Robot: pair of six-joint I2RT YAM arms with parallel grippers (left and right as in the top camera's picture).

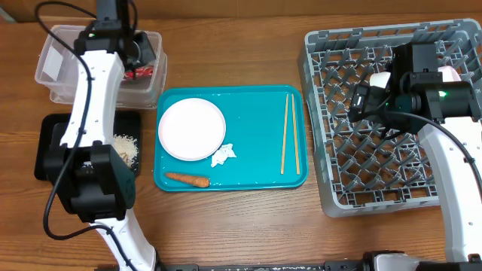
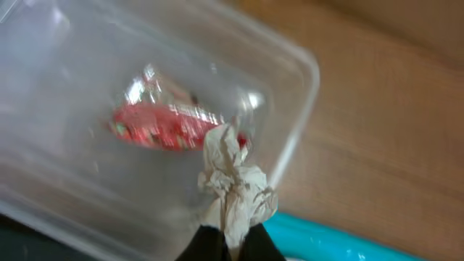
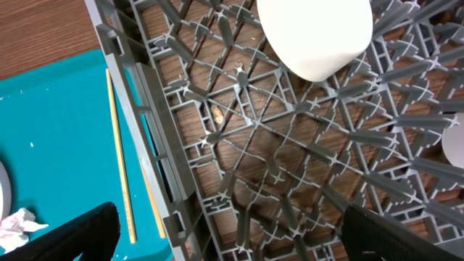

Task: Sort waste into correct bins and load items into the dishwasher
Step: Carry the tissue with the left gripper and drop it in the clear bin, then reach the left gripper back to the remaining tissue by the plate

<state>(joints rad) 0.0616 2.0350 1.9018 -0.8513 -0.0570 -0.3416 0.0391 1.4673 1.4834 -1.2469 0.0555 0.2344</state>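
My left gripper [image 2: 230, 243] is shut on a crumpled white tissue [image 2: 235, 185] and holds it above the clear tub [image 2: 72, 72]. A shiny red wrapper [image 2: 163, 127] lies in the tub. In the overhead view the left gripper [image 1: 139, 56] is over the tub's [image 1: 56, 75] right end. My right gripper [image 3: 239, 239] is open and empty above the grey dish rack [image 1: 339, 165], near a white cup [image 3: 315, 32] in the rack. The teal tray [image 1: 256, 177] holds a white plate [image 1: 191, 129], another tissue [image 1: 224, 155], a carrot [image 1: 187, 179] and chopsticks [image 1: 289, 133].
A black tray [image 1: 53, 143] at the left holds beige crumbs [image 1: 126, 148]. A second white cup [image 1: 450, 73] sits at the rack's far right. The rack's left wall [image 3: 145, 145] stands right beside the teal tray's edge.
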